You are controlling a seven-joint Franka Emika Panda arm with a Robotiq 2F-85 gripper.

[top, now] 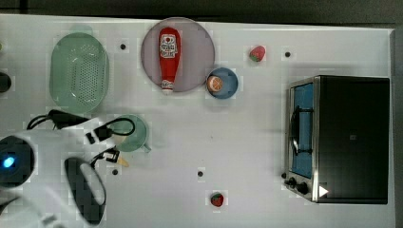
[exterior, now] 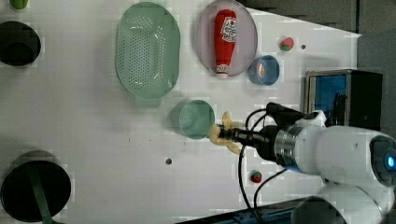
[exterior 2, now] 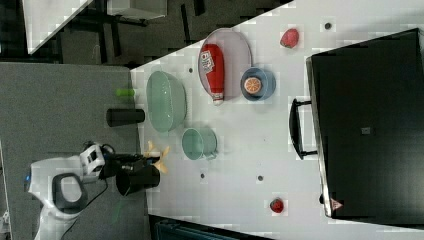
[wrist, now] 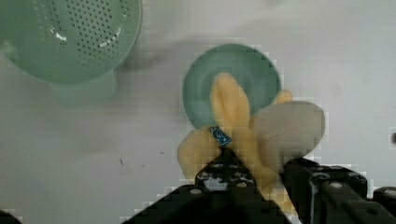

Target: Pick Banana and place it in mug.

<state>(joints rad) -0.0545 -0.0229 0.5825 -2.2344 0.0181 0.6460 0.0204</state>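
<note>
The pale yellow, peeled-looking banana (wrist: 232, 116) is held in the air with my gripper (wrist: 261, 173) shut on it, its peel lobes spreading to both sides of the black fingers (wrist: 224, 175). The round pale teal-green mug (wrist: 230, 64) stands upright on the white table just past the banana's tip. In the left view the banana (exterior: 223, 133) hangs at the mug's (exterior: 192, 119) right rim, with the gripper (exterior: 229, 135) behind it. In the top view the arm covers part of the mug (top: 132, 135), and a banana tip (top: 123, 162) pokes out below it.
A green perforated colander (top: 79, 71) lies behind the mug. A ketchup bottle (top: 169, 57) rests on a grey plate (top: 199, 47), beside a blue bowl (top: 229, 84) with an orange slice. A toaster oven (top: 340, 137) stands at the top view's right. Two strawberries (top: 217, 199) (top: 257, 53) lie loose.
</note>
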